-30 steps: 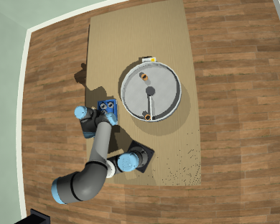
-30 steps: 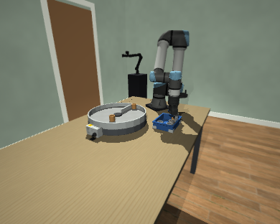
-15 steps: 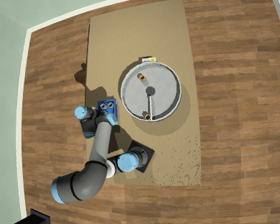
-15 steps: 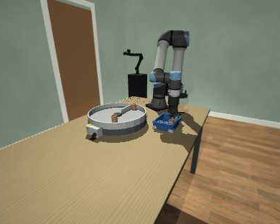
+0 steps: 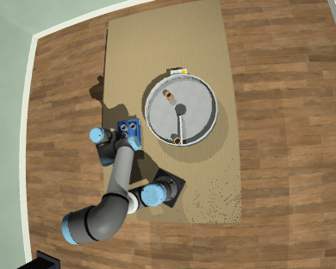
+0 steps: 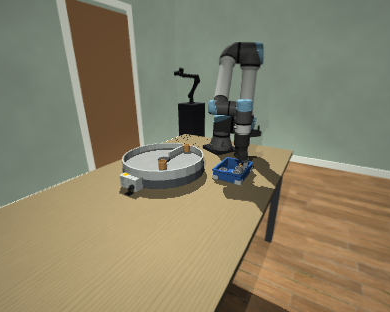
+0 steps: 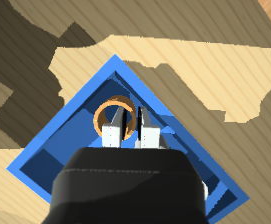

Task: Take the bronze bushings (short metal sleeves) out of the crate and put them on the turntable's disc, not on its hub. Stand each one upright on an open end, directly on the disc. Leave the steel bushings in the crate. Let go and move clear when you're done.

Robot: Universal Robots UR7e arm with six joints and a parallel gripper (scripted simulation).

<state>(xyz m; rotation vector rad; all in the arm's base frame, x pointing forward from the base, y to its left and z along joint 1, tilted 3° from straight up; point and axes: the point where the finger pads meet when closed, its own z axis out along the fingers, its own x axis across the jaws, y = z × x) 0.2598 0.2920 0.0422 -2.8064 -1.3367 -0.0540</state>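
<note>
One arm bent down over crate (image 7: 61, 145), pincer (image 7: 130, 131) straddling bronze bushing (image 7: 106, 111) wall (narrowly parted, nothing gripped)

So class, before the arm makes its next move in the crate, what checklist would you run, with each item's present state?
1. Gripper above the crate: ok.
2. Fingers straddle the bronze bushing wall: ok.
3. Bushing clamped: not ok, fingers partly open.
4. Free room on the disc: ok, two bronze bushings stand there.
5. Hub unoccupied: ok.
6. Steel bushings in crate: ok.
</note>
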